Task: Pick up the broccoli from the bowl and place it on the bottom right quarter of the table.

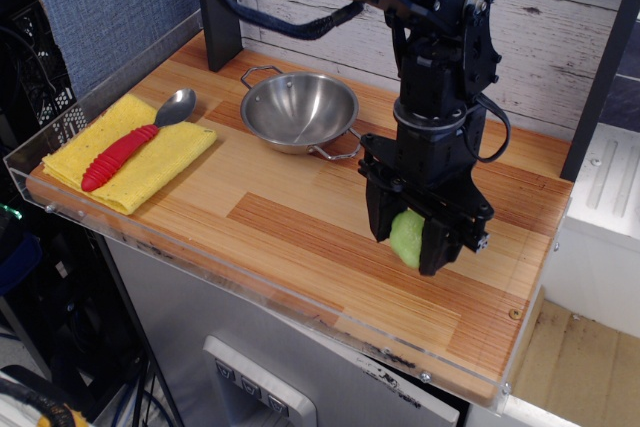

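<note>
Broccoli (pixel 406 237) sits clamped between the fingers of the end effector (pixel 410 250), low over the worktop (pixel 300 237). Behind and to its left stands the bowl (pixel 299 111).

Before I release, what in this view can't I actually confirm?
- Broccoli: only a green patch shows; the gripper fingers cover the rest.
- Whether it touches the table: the fingers hide its underside.
- Far rim of the bowl: clear, but the arm hides part of the tabletop to the bowl's right.
</note>
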{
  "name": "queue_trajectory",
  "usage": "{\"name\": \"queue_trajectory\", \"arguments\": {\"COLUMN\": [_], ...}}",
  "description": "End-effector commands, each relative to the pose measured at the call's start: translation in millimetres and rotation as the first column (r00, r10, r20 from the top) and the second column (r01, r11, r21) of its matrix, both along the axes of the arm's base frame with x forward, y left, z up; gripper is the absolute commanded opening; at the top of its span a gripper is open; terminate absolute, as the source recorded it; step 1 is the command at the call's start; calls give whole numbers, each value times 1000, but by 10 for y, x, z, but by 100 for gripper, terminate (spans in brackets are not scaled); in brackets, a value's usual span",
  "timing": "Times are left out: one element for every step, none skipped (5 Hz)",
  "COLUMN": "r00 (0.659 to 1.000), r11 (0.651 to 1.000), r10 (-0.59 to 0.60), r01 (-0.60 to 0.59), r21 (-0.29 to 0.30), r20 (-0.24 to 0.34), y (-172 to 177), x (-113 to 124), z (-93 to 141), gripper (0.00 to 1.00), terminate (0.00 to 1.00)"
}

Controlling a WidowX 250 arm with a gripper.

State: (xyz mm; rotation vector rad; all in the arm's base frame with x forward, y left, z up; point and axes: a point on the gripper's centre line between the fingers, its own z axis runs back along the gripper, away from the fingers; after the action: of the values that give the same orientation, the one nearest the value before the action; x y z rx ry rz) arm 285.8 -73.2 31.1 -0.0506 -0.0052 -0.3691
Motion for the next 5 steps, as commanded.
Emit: {"name": "queue_trajectory", "arguments": {"r00": [998, 996, 969, 962, 968], "r11": [999, 998, 985, 982, 981], "r10": [31, 54, 171, 188, 193], "r01": [-30, -52, -163, -179, -190], "r21": [-35, -35, -60, -61, -34], "r20": [45, 76, 178, 200, 158], "y": [76, 99, 293, 466, 558], "x": [-1, -34, -225, -335, -241], "z": [128, 279, 771, 999, 871], "gripper": [100, 100, 100, 100, 100], "terminate": [0, 0, 0, 0, 0]}}
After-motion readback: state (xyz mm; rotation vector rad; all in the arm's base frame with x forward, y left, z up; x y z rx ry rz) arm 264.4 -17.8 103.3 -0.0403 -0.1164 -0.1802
